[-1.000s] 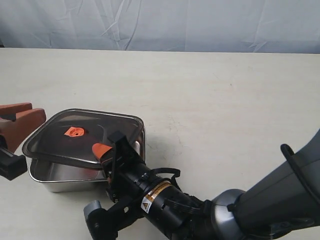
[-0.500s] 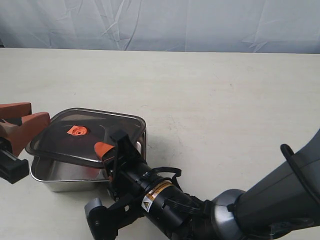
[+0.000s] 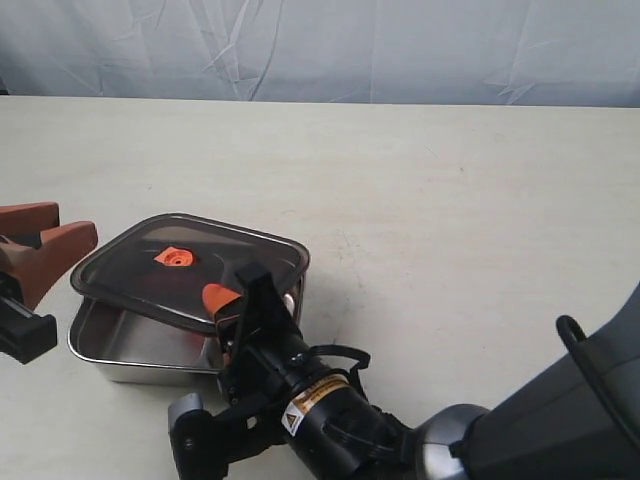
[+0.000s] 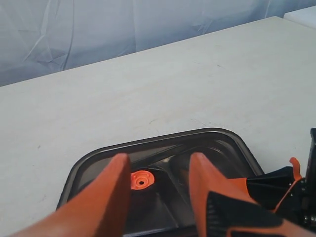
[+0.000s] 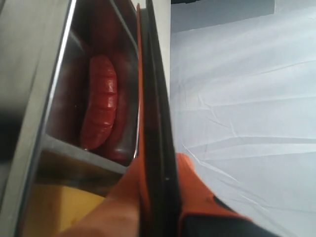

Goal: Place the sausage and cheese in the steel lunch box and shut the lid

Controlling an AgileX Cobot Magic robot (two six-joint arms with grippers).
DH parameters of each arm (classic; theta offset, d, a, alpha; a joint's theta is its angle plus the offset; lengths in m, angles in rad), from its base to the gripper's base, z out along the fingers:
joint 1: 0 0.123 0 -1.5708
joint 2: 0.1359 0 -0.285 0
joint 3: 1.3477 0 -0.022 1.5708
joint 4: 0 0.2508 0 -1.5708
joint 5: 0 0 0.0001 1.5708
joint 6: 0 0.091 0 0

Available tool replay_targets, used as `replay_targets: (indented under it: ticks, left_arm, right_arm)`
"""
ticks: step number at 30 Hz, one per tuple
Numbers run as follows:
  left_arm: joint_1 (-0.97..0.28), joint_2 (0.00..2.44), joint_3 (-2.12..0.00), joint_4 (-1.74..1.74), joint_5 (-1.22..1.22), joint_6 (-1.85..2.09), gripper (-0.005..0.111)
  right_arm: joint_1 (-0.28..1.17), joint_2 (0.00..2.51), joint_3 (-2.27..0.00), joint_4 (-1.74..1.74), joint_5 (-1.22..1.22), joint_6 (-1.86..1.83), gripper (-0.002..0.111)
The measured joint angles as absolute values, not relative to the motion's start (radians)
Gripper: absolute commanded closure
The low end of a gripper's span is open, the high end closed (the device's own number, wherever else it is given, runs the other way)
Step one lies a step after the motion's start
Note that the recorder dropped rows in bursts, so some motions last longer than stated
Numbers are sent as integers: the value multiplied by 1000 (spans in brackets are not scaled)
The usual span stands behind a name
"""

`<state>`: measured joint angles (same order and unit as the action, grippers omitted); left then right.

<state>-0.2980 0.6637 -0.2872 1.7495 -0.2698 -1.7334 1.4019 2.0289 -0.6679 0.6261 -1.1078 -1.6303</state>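
Observation:
The steel lunch box (image 3: 120, 352) sits at the table's front left. In the right wrist view the red sausage (image 5: 100, 101) lies in one compartment and the yellow cheese (image 5: 57, 210) in the one beside it, inside the box wall (image 5: 47, 108). The dark lid (image 3: 190, 270) with its orange valve (image 3: 175, 257) hangs tilted over the box, leaving the box's left end uncovered. My right gripper (image 3: 222, 302) is shut on the lid's near edge (image 5: 158, 123). My left gripper (image 3: 55, 232) stands open just left of the box; in its wrist view its fingers (image 4: 106, 197) frame the lid (image 4: 217, 148) and valve (image 4: 141, 179).
The pale table (image 3: 450, 200) stretches behind and to the right of the box. A wrinkled white backdrop (image 3: 320, 50) closes the far edge. My right arm (image 3: 330, 420) fills the front of the exterior view.
The lid, held by my right gripper, has shifted to the right. The left gripper has hardly moved.

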Motion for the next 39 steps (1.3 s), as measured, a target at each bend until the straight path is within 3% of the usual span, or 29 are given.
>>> replay_targets:
  ticks: [18,33,39]
  left_arm:
    - [-298,666,-287,1749,-250,-1730,68]
    - [-298,666,-287,1749,-248,-1749,68]
    - [-298,666,-299,1749,-397,-1666,68]
  right_arm:
    - [1441,2024,-664,821,-1193,-1628,109]
    - [1651,2000,-664,1008,-1209,-1741,109]
    - [1689,1900,-664,1171,-1207,-1679,109]
